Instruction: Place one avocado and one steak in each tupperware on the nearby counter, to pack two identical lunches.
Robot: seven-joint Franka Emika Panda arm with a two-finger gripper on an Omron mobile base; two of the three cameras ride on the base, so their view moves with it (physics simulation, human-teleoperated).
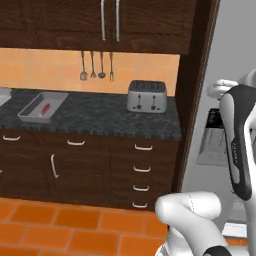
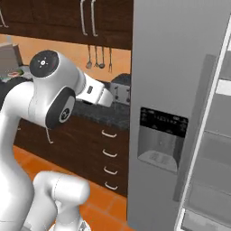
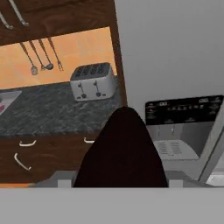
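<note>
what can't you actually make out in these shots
- Gripper: in the hand view a dark rounded mass sits between the fingers and hides the grip, so what it is stays unclear.
- Second tupperware: cut off by the left edge of the left base view; contents unseen.
- Tupperware on the counter: a red piece lies inside, too small to name.
- Counter in the right base view: the arm covers most of it.

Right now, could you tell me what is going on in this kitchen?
The arm stands between the counter and the fridge, which has one door open. A tray on the counter holds a steak, with no avocado visible in it. In the hand view a dark shape sits in front of the jaws, so I cannot tell whether they hold anything.
</note>
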